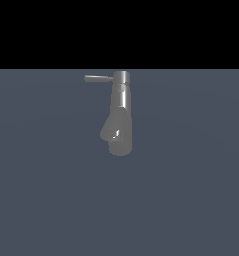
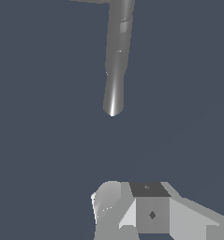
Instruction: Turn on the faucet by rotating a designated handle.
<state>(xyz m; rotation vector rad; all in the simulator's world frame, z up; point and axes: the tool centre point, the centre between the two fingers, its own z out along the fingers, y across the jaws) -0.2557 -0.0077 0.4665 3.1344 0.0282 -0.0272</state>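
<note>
The faucet is shiny grey metal, with a tall column and a rounded bulging spout low on its side. From its cylindrical cap the handle, a thin straight rod, sticks out toward the exterior view's left. No arm or gripper shows in the exterior view. In the wrist view the faucet appears as a long tapering grey body, and only a sliver of the handle shows at the picture's edge. My gripper is well apart from the faucet. Its pale fingers sit together with no gap and hold nothing.
A flat blue-grey ground spreads all around the faucet, with black background above its far edge. No other object is in view.
</note>
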